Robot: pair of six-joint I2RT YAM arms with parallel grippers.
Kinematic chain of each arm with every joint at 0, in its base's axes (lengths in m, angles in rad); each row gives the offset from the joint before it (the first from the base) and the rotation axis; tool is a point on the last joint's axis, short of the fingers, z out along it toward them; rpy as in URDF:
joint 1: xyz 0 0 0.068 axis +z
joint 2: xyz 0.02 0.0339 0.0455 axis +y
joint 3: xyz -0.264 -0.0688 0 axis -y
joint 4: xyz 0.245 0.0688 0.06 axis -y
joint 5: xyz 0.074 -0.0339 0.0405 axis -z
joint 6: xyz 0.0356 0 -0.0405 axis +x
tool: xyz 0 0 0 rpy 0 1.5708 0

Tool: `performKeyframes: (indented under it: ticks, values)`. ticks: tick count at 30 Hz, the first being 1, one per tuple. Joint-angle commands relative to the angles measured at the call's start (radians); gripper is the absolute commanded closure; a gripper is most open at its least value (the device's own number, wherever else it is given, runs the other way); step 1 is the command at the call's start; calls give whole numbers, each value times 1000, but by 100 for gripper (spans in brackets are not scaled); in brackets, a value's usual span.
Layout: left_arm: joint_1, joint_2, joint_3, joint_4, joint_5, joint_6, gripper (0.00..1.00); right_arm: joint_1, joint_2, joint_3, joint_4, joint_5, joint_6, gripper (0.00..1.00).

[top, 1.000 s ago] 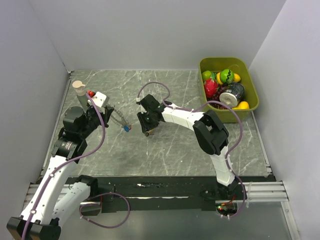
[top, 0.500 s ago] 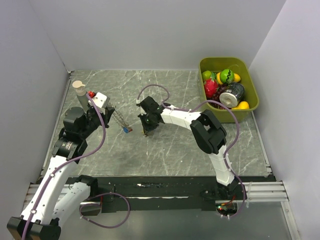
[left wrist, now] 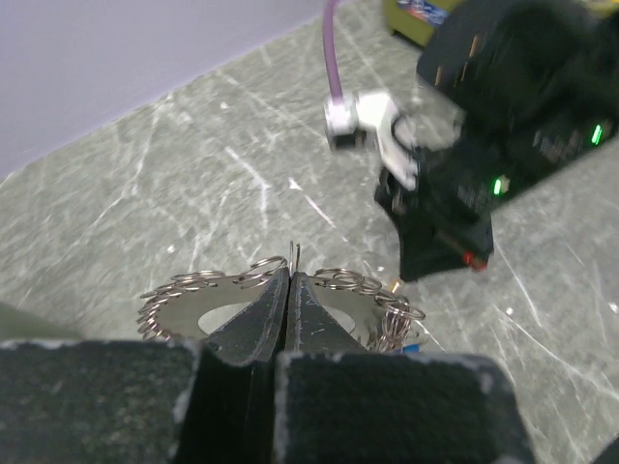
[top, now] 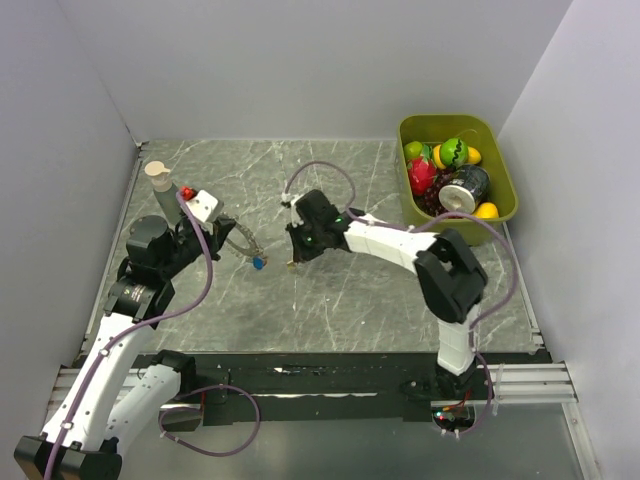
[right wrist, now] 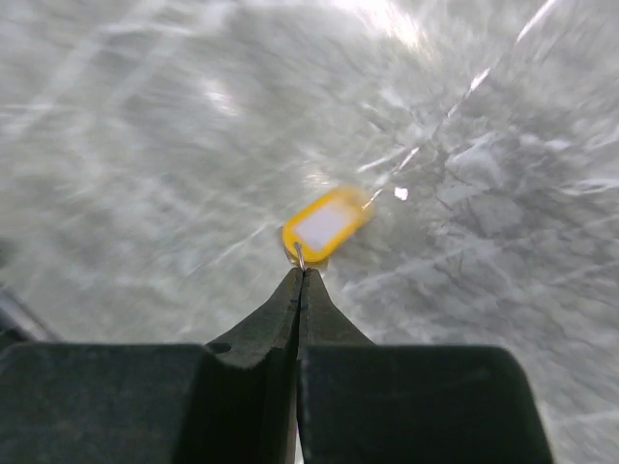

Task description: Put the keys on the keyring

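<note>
The keyring [left wrist: 184, 307], a flat metal ring fringed with small silvery loops, stands on edge in my left gripper [left wrist: 291, 275], which is shut on its rim. In the top view the keyring [top: 240, 243] hangs just right of the left gripper [top: 226, 233], with a blue key [top: 259, 264] dangling at its lower end. My right gripper [right wrist: 301, 274] is shut on the tiny wire loop of a yellow-headed key [right wrist: 326, 224], held just above the table. In the top view the right gripper [top: 296, 258] sits a short way right of the keyring.
A green bin [top: 505, 200] holding toy fruit and a can stands at the back right. A pale upright tube [top: 155, 172] and a small red piece [top: 187, 191] are at the back left. Grey walls close in the marbled table [top: 350, 300].
My right gripper has closed on the yellow key's loop and its arm has swung rightward. The keyring in the left gripper has shifted slightly, the blue key still hanging from it.
</note>
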Motion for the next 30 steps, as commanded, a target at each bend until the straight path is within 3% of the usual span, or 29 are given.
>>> performKeyframes:
  ticks: [1,9,16,21,30]
  values:
    - [5,-10,9,51,142,45,99,-57,-182,-35,94,-116,-80,100]
    - [4,32,19,68,447,111,99,-135,-423,-89,88,-357,-315,100]
    - [4,98,41,114,705,111,99,-164,-515,-54,10,-604,-440,100]
    - [-2,133,47,177,710,62,99,-161,-530,-34,16,-677,-414,100]
    - [-50,164,38,254,652,17,99,-112,-490,41,-29,-650,-420,100]
